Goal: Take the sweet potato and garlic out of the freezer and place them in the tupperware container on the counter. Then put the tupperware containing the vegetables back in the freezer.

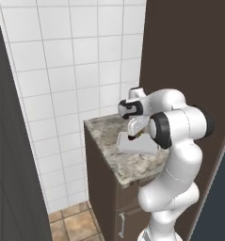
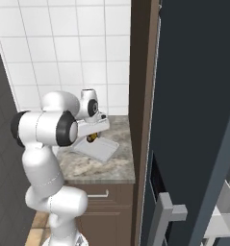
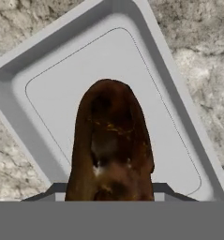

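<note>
- The pincer was clamped on the sweet potato, whose long axis ran straight out along the fingers.
- Directly beyond it lay the tupperware container, bare inside, turned at a slant to the hand.
- It sat on the surface; a plain release looked enough.

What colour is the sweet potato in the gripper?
Dark reddish-brown sweet potato with orange-yellow flecks, best in the hand view.
</note>
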